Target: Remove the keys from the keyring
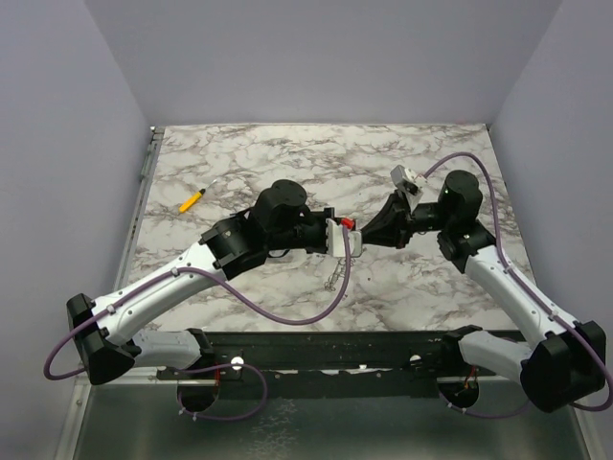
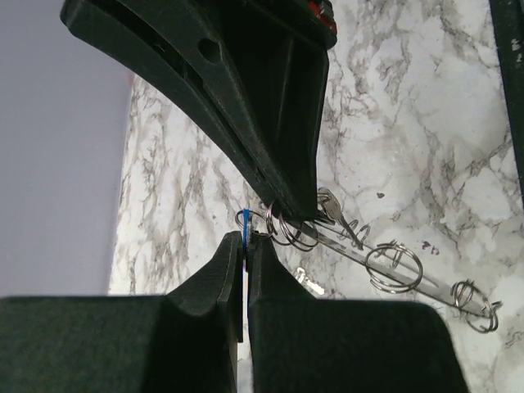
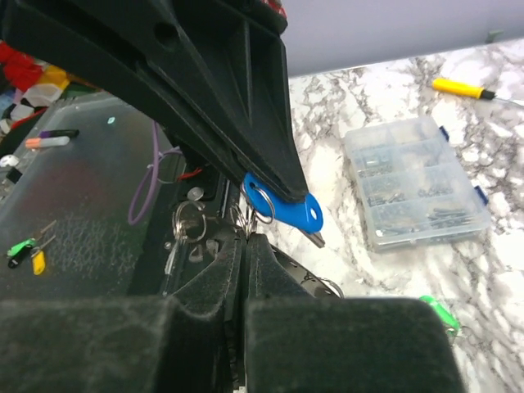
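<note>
My two grippers meet tip to tip above the middle of the table. My left gripper [image 1: 342, 232] is shut on the blue-headed key [image 3: 288, 209], seen edge-on between its jaws in the left wrist view [image 2: 245, 223]. My right gripper [image 1: 363, 230] is shut on small split rings [image 3: 246, 219] at the end of the keyring [image 2: 372, 255]. The flat grey keyring hangs down from there [image 1: 337, 273] and carries several small rings and a silver key [image 2: 331, 205]. A green-headed key [image 3: 439, 312] and a small silver key [image 2: 311, 283] lie loose on the marble.
A clear compartment box [image 3: 416, 183] sits on the marble table [image 1: 239, 153], with a yellow screwdriver [image 1: 193, 199] beyond it, at the far left. A grey bin with coloured items [image 3: 33, 250] sits off the table's near edge.
</note>
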Controlling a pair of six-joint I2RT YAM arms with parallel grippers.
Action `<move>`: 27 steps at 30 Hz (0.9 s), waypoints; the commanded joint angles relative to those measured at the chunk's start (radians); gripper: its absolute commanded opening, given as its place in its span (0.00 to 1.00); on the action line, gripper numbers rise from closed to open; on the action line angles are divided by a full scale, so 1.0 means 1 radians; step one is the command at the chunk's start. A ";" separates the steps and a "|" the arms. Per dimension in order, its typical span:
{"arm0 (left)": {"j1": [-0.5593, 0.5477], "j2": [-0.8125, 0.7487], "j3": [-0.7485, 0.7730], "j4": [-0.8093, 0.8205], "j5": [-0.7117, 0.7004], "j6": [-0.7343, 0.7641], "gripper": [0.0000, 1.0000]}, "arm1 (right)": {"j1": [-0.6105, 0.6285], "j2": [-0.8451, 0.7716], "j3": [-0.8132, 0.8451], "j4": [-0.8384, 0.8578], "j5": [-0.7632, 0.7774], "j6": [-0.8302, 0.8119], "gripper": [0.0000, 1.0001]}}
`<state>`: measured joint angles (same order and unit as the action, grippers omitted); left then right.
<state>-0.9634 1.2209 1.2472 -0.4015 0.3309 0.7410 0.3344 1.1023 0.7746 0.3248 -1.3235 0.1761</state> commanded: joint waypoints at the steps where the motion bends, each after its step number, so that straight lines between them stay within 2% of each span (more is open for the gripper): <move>1: -0.003 -0.031 -0.024 0.042 -0.072 0.048 0.00 | 0.009 0.004 0.174 -0.493 0.068 -0.371 0.01; 5: -0.003 -0.003 -0.003 0.014 -0.093 0.040 0.00 | 0.025 0.004 0.287 -0.707 0.157 -0.532 0.01; 14: -0.006 0.056 0.061 0.001 -0.107 0.001 0.00 | 0.105 0.055 0.380 -0.954 0.312 -0.718 0.01; 19: -0.005 0.056 0.068 -0.002 -0.107 0.015 0.00 | 0.138 0.097 0.379 -1.006 0.343 -0.769 0.01; 23: -0.006 0.044 0.045 -0.012 -0.109 0.016 0.00 | 0.141 0.100 0.401 -0.960 0.319 -0.728 0.01; 24: -0.006 0.044 0.041 -0.017 -0.119 0.009 0.00 | 0.141 0.093 0.406 -0.939 0.324 -0.713 0.07; 27: -0.006 0.058 0.059 -0.054 -0.162 -0.043 0.00 | 0.138 0.058 0.403 -0.858 0.393 -0.629 0.37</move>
<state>-0.9646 1.2831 1.2724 -0.4690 0.2340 0.7517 0.4652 1.1999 1.1484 -0.5987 -0.9958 -0.5323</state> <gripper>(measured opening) 0.029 0.240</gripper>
